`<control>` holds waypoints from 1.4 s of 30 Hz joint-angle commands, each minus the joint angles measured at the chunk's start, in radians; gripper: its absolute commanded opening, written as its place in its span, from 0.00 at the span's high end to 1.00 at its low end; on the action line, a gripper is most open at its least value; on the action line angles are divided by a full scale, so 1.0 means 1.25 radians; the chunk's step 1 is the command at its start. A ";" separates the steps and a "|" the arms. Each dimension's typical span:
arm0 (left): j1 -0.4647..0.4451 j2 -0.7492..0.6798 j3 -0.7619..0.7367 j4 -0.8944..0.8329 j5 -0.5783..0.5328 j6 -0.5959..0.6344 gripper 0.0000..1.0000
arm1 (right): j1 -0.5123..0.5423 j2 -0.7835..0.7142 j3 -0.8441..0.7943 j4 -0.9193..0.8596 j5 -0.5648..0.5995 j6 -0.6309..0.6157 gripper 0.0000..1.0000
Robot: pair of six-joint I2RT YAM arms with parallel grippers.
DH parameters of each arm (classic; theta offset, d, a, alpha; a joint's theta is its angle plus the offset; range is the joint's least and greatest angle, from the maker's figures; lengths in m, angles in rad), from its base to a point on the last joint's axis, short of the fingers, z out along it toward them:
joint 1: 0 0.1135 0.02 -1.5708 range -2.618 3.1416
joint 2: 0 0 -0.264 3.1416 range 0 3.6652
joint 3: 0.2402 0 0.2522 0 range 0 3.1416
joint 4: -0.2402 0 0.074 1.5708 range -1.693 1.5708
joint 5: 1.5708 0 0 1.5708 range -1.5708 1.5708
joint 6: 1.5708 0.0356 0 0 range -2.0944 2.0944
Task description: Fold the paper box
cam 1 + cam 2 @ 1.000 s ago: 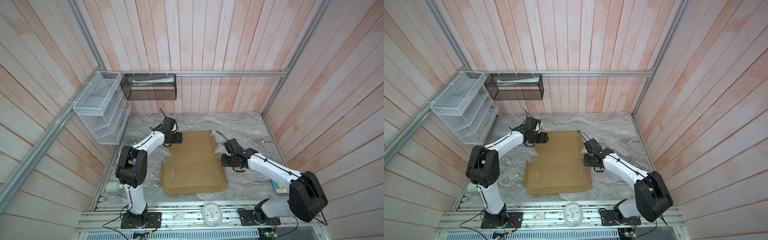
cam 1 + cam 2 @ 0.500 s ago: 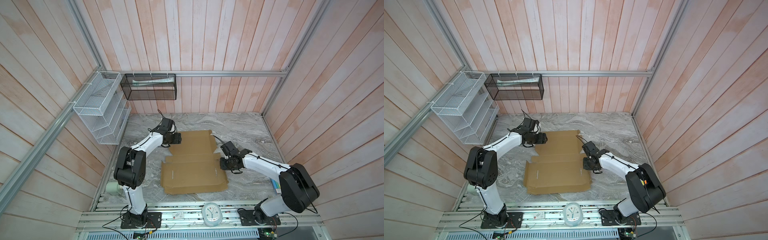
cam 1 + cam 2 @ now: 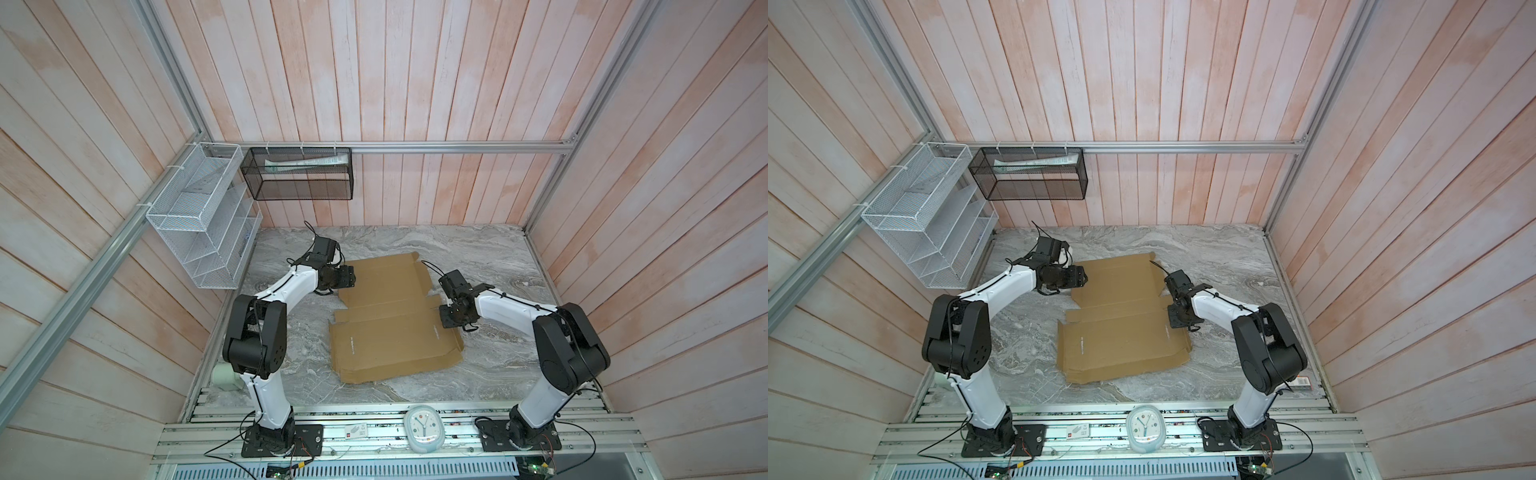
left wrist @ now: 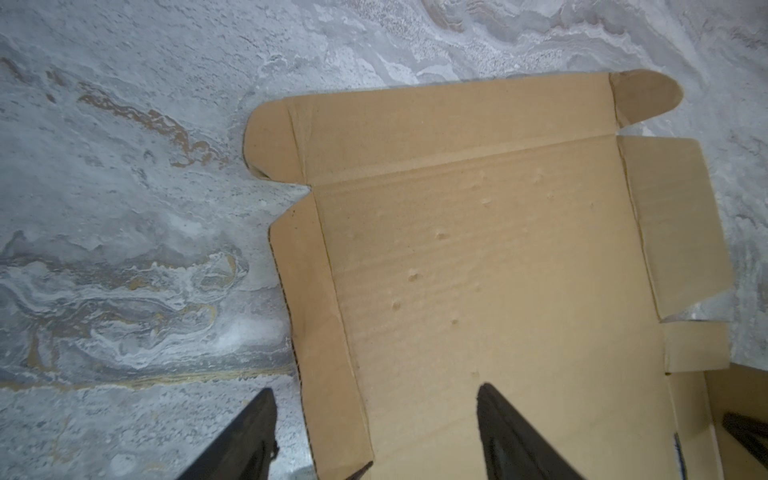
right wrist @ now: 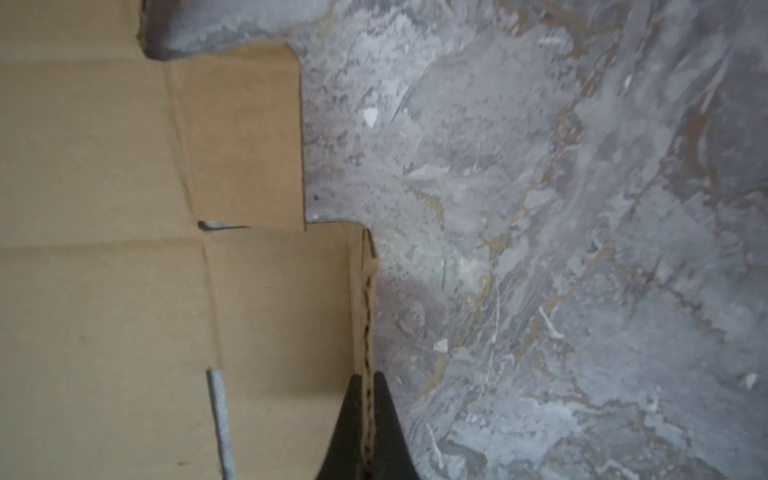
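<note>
Right wrist view: right end effector (image 5: 368, 386) pinches paper box (image 5: 104, 291) flap edge; advise slow fold along crease. Left end effector (image 4: 374, 388) wide.

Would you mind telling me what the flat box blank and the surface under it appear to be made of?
The paper box: brown corrugated cardboard, matte, unprinted; fluting shows along its cut edge. The tabletop: grey veined stone or a printed laminate, unclear which.
</note>
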 commanded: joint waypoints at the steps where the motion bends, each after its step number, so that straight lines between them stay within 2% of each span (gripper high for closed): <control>1: 0.004 -0.045 -0.015 -0.004 0.015 -0.002 0.23 | -0.013 0.054 0.043 0.040 0.047 -0.156 1.00; 4: 0.004 -0.060 -0.021 -0.016 0.013 -0.003 0.23 | -0.023 0.103 0.100 0.079 0.035 -0.243 1.00; 10: 0.005 -0.071 -0.025 -0.024 0.010 0.002 0.23 | -0.029 0.183 0.243 0.090 0.071 -0.297 1.00; 17: 0.019 -0.023 0.047 -0.032 0.012 0.010 0.24 | -0.052 0.243 0.390 0.100 0.098 -0.309 0.75; 19: 0.024 -0.003 0.094 -0.037 0.011 0.012 0.31 | -0.051 0.222 0.394 0.082 0.107 -0.289 0.67; 22: 0.033 0.035 0.158 -0.032 0.017 0.012 0.43 | -0.038 0.164 0.366 0.042 0.121 -0.234 0.64; 24: 0.036 0.073 0.205 -0.038 0.027 0.012 0.52 | -0.025 0.120 0.335 0.005 0.131 -0.170 0.65; 26: 0.037 0.114 0.257 -0.055 0.032 0.018 0.61 | -0.004 0.072 0.295 -0.027 0.114 -0.094 0.71; 30: 0.038 0.199 0.340 -0.081 0.031 0.026 0.93 | 0.044 -0.003 0.199 -0.050 0.011 0.078 0.82; 31: 0.038 0.215 0.352 -0.085 0.031 0.025 0.98 | 0.057 -0.019 0.167 -0.041 -0.020 0.111 0.85; 36: 0.038 0.247 0.341 -0.069 0.033 0.023 1.00 | 0.127 -0.039 0.056 0.027 -0.108 0.236 0.96; 42: 0.030 0.242 0.271 -0.042 0.001 0.012 1.00 | 0.137 0.008 0.003 0.115 -0.176 0.276 1.00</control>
